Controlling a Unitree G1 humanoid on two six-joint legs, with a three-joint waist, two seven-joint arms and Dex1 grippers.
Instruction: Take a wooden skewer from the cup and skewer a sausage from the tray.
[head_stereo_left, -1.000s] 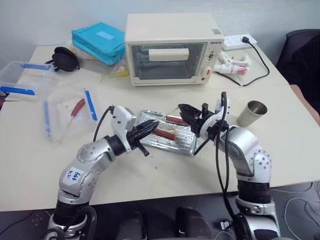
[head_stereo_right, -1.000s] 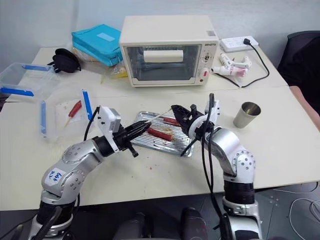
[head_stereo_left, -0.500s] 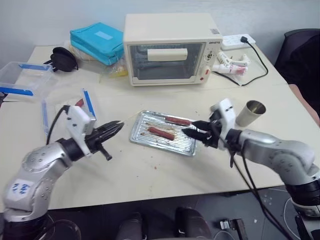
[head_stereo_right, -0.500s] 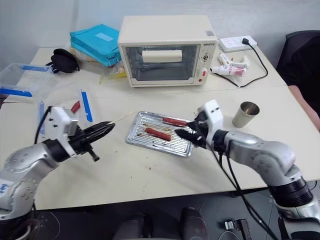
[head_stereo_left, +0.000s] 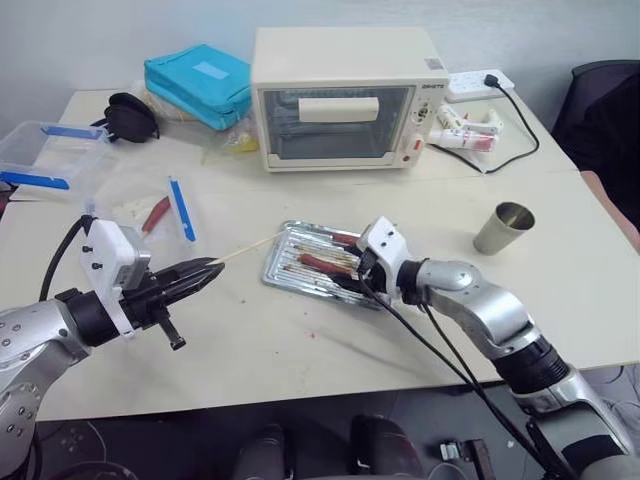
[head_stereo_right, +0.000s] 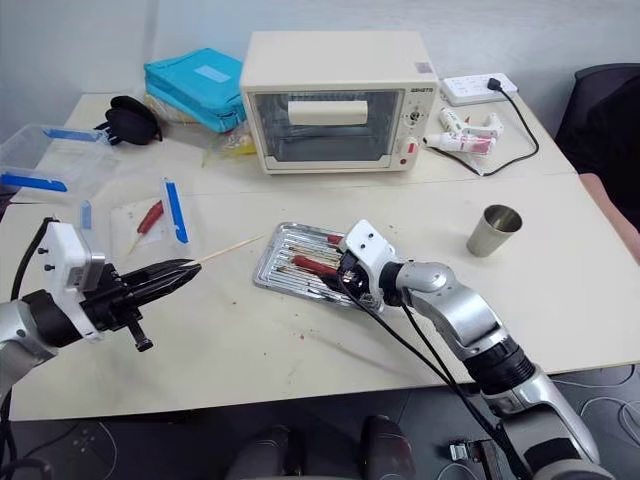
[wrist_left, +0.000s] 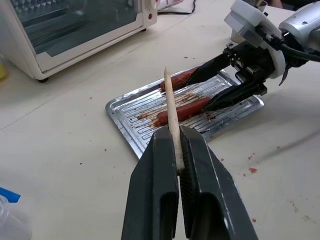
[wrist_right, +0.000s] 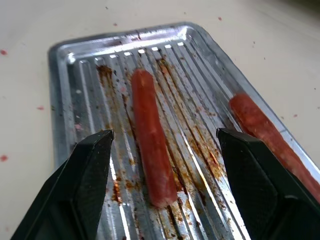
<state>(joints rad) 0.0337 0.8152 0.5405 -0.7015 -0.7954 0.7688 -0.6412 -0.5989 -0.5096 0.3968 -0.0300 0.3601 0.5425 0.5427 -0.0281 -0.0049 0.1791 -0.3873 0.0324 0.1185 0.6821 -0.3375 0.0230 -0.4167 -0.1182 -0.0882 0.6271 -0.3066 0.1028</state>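
The left gripper (head_stereo_left: 205, 269) hangs at the near left, fingers pinched together and pointing right, while the right gripper (wrist_right: 162, 145) reaches leftward with its fingers (wrist_right: 87, 165) spread wide.

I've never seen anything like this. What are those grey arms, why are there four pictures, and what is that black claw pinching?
The arms belong to a humanoid robot. Two pictures come from cameras in its head, looking down over a table; the other two come from a camera on each wrist. The left gripper is shut on a thin wooden skewer. The right gripper has its fingers open on either side of a sausage lying in a greasy metal tray, not touching it. A second sausage lies beside it. Farther back stand a steel cup, a toaster oven and clear plastic boxes.
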